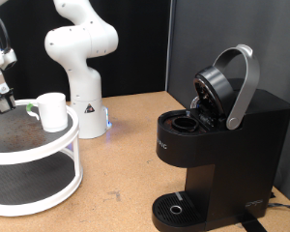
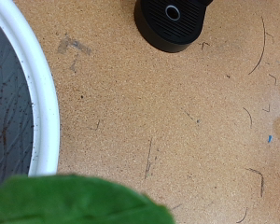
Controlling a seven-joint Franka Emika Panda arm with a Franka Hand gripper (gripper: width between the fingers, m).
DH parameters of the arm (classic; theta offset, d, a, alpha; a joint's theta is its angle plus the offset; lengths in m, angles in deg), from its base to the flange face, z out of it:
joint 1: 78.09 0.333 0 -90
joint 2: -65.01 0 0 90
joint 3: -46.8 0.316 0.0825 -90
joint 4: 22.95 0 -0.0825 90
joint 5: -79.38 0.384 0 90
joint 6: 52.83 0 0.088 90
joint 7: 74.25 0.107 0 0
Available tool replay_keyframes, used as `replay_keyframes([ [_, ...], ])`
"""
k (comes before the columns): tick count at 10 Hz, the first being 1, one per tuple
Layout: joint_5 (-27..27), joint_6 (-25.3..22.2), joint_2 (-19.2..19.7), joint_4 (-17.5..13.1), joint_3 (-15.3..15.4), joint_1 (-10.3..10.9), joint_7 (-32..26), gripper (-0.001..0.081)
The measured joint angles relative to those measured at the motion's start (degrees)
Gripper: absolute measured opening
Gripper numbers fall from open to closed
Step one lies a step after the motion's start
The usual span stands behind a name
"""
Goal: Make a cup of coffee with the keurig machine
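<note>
Keurig machine (image 1: 217, 145) is being seen on the desk (image 1: 116, 164) at the exterior view's right, with its silver-grey lid handle (image 1: 244, 85) raised and the pod chamber (image 1: 184, 123) standing open. Its round drip tray (image 1: 176, 208) is lying bare at its foot, and the same tray (image 2: 174, 21) is being shown in the wrist view on the brown desk (image 2: 159, 121).

Well apart from the keurig machine, towards the exterior view's left, a white two-level round shelf (image 1: 34, 155) is standing on the desk. The cup of coffee (image 1: 52, 111), a plain white mug, is being carried upright on the upper level of this shelf, on the side that is facing the machine. Behind the shelf, the white base of the robot arm (image 1: 82, 58) is being seen.

The gripper (image 1: 2, 97) is hanging above the upper level of the shelf, on the far side of the mug from the keurig machine and near the mug, not touching it. Whether its fingers are spread or pressed together cannot be told. In the wrist view a blurred green shape (image 2: 79, 201) is filling the edge beside the white shelf rim (image 2: 39, 93); what it is cannot be told.
</note>
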Motion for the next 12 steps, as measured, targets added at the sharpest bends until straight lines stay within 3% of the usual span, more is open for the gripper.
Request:
replay_keyframes([
  [1,-0.02,-1.03,-0.27,-0.09,-0.47,0.37,-2.36,0.0483],
  [2,0.69,-5.86,-0.27,-0.97,-1.16,0.87,-2.60,0.0483],
  [5,9.41,-16.43,0.95,-5.79,-1.37,4.83,5.10,0.0483],
  [7,14.94,-16.63,1.65,-7.60,-1.17,8.03,7.92,0.0483],
  [10,16.72,-10.34,2.88,-7.97,1.40,10.24,11.55,0.0483],
  [11,16.72,-10.63,2.85,-7.93,1.22,10.25,11.43,0.0483],
  [12,17.02,-14.24,3.03,-8.68,0.79,10.54,12.97,0.0483],
])
